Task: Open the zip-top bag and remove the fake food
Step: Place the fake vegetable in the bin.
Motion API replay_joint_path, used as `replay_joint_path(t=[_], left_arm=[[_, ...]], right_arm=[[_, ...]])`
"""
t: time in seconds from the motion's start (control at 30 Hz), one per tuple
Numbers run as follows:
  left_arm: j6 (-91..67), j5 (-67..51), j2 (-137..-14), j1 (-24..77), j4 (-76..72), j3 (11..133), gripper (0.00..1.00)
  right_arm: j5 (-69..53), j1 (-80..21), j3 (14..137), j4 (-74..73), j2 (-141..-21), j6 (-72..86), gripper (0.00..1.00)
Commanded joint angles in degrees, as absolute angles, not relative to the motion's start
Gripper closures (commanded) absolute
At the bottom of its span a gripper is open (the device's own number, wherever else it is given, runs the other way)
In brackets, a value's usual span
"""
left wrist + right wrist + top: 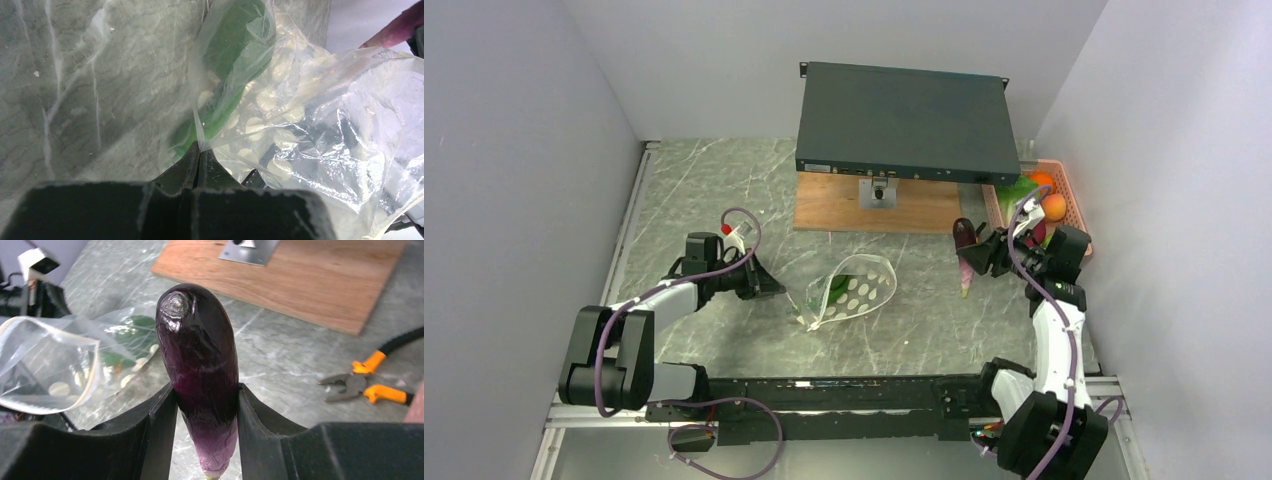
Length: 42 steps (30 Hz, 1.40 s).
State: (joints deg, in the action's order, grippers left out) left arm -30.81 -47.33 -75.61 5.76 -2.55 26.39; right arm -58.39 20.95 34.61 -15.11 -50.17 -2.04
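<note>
Left hand (774, 288) is pinched fully closed on 1 corner of the zip-top bag (854, 290), which lies on the bench (724, 190) between the 2 arms, its mouth gaping toward the right side. Inside the bag sits 1 green piece (837, 285) of fake food, seen through the dotted plastic. Right hand (979, 255) is part-way open and clamped on 1 dark purple eggplant (200, 370), 1 finger on each side, clear of the bag and near the bench's right side. Behind that hand, 1 pink basket (1079, 205) against the right wall holds 2 orange pieces (1054, 207) and 1 leafy green lettuce (1016, 188). 1 pair of orange-handled pliers (362, 385) lies on the grey marbled bench. At the back, 1 dark metal box (902, 120) stands over 1 wooden board (874, 205). Pale grey walls close in 3 sides.
</note>
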Motion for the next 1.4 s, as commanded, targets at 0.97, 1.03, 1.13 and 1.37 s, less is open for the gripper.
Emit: replay_joint_path(t=[0.97,1.03,1.13,1.37], left_arm=[[-27.33,-49.22,-74.58,3.87,-3.94,29.53,1.00],[-27.16,-49.15,-74.41,3.87,-3.87,29.53,1.00],[-27.15,-49.12,-74.40,3.87,-3.82,29.44,1.00],[-26.87,-49.22,-74.68,3.87,-3.60,29.71,1.00]], right_arm=[[-29.02,30.40,65.89,-17.67,-79.99,-4.05,0.95],[-28.28,30.42,67.53,-17.50,-81.52,-6.32,0.95],[-27.31,30.51,70.36,-18.08,-84.27,-9.29,0.94],[-26.04,30.70,74.95,-18.24,-89.77,-13.25,0.90]])
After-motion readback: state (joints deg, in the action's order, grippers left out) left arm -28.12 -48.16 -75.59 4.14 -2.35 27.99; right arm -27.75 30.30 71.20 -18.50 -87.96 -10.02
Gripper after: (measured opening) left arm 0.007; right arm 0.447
